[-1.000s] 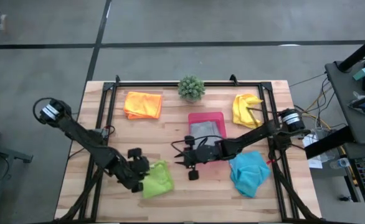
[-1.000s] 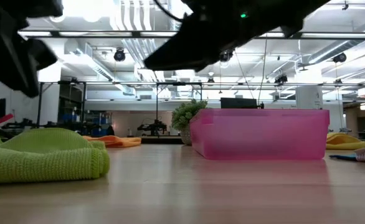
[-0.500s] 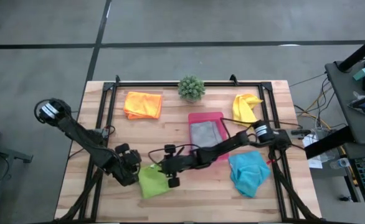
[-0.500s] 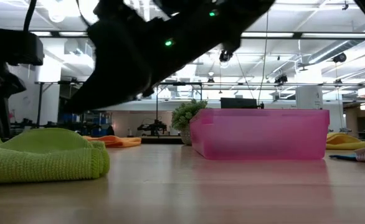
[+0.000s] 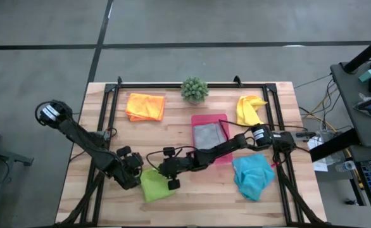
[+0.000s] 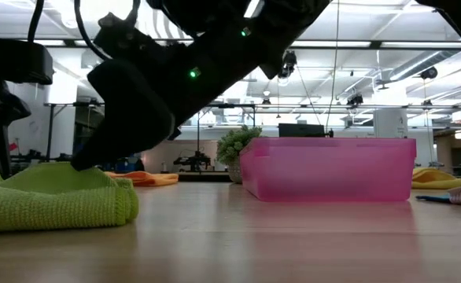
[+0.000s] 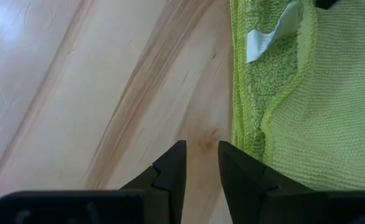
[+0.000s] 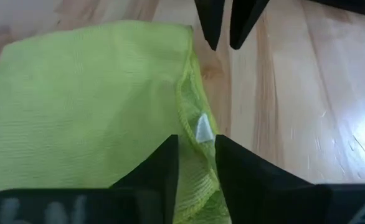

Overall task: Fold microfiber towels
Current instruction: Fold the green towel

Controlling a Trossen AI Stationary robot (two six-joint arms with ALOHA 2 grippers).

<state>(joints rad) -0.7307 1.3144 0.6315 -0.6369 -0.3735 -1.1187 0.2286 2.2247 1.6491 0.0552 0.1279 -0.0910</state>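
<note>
The right gripper has reached across from beside the pink tray to the lime green towel, which lies as it did before, its folded edge between the gripper's fingers.

The table is pale blond wood with darker grain streaks. On it lie a lime green towel with a small white tag, an orange towel, a yellow towel and a turquoise blue towel. A grey towel sits in the translucent pink tray. The potted plant is spiky green. Both arms, the frame and the grippers' fingers are black
</note>
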